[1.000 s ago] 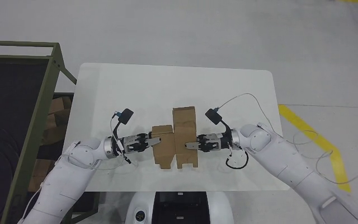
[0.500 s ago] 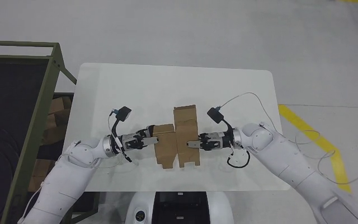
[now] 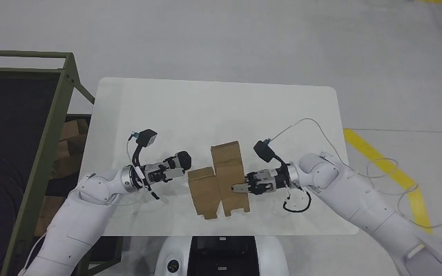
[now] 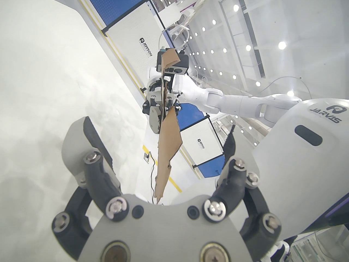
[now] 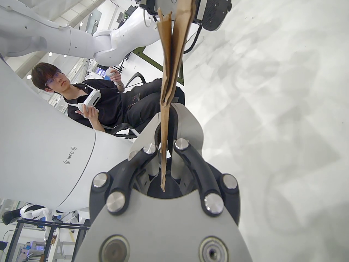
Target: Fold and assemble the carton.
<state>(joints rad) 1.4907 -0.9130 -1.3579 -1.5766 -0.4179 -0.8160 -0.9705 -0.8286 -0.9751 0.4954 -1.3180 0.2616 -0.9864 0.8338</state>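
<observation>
The right gripper [image 3: 239,187] [image 5: 165,126] is clamped on the right edge of the flattened brown cardboard carton [image 3: 217,181] [image 5: 170,55] [image 4: 167,134], one finger pressed against each face of the sheet. The carton is spread out flat over the near half of the white table [image 3: 207,103], about midway along the table's near edge. The left gripper [image 3: 183,161] [image 4: 158,130] has its fingers spread wide with nothing between them; it is over the table's near-left part, just off the carton's left edge and not touching it.
</observation>
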